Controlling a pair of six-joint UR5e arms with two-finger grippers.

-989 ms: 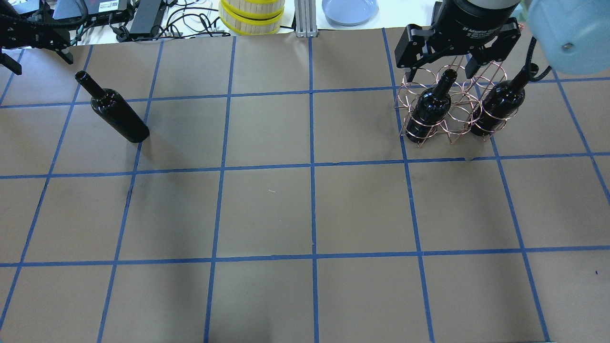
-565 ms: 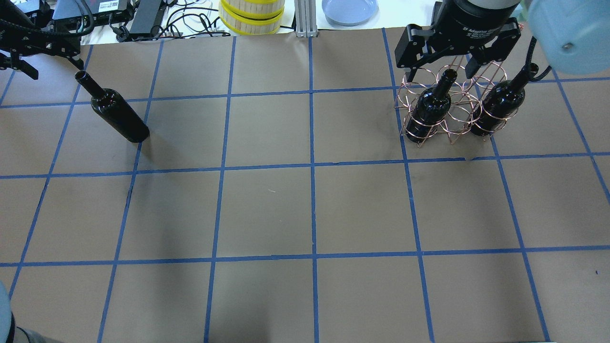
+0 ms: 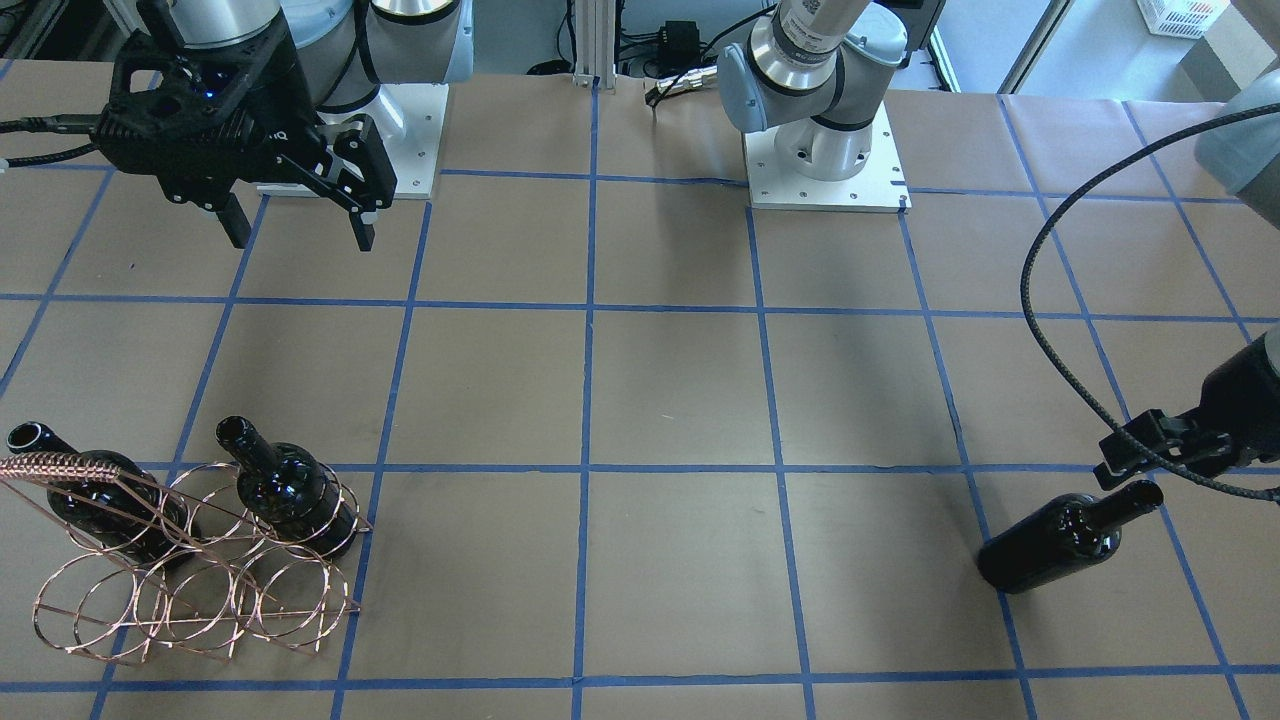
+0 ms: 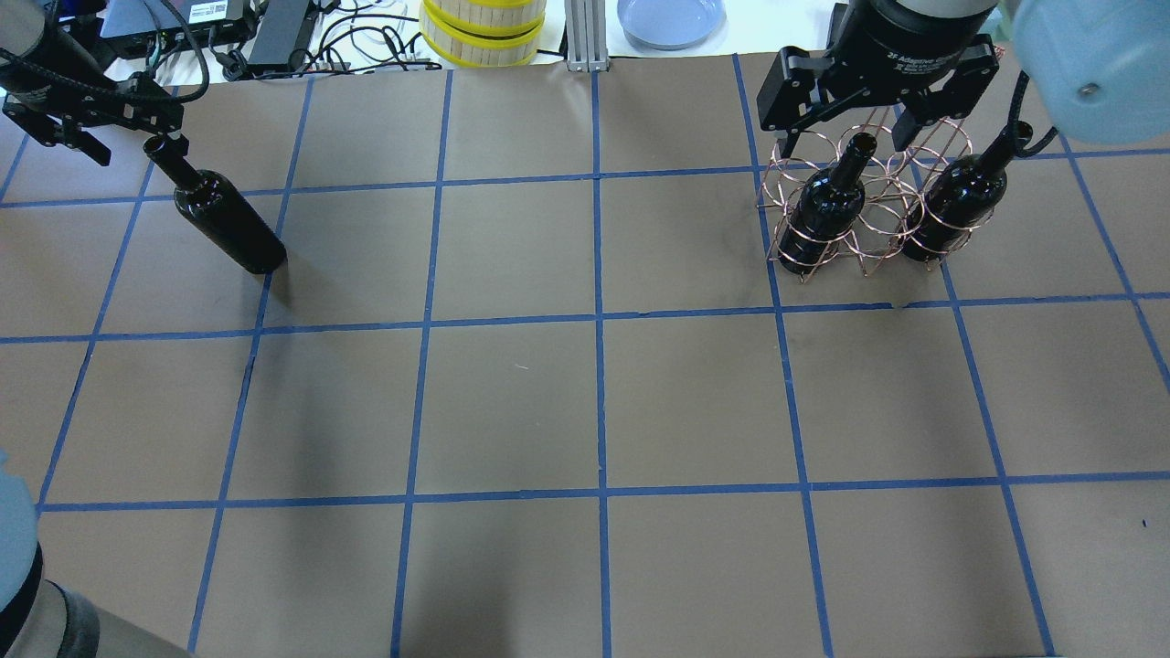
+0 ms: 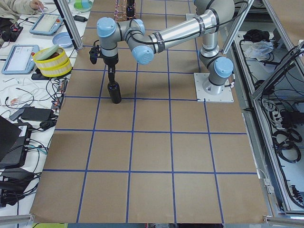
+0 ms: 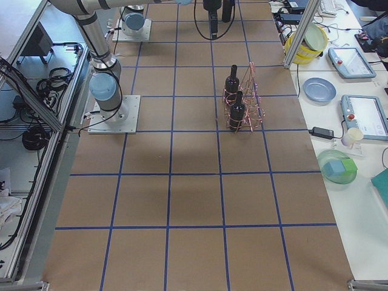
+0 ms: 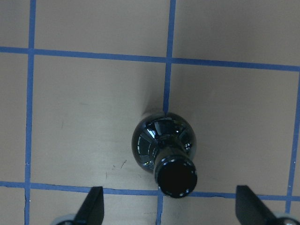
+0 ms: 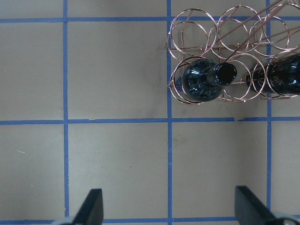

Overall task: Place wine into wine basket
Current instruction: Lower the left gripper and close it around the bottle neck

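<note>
A glossy black wine bottle (image 4: 224, 215) stands upright and alone at the far left of the table; it also shows in the front view (image 3: 1060, 535) and the left wrist view (image 7: 161, 140). My left gripper (image 4: 137, 148) is open above its mouth, not touching (image 7: 171, 211). The copper wire basket (image 4: 882, 215) stands at the far right and holds two look-alike bottles (image 4: 827, 206) (image 4: 960, 201). My right gripper (image 4: 841, 137) hovers open and empty high above the basket (image 8: 234, 28).
Beyond the far table edge are a yellow-banded round container (image 4: 483, 32), a blue plate (image 4: 670, 18), an aluminium post (image 4: 580, 37) and cables. The two arm bases (image 3: 825, 160) stand on the robot's side. Several basket rings (image 3: 200, 600) hold nothing.
My left gripper has moved right and toward the lone bottle, and now hovers above its mouth. The right gripper, basket and bottles have not moved.
</note>
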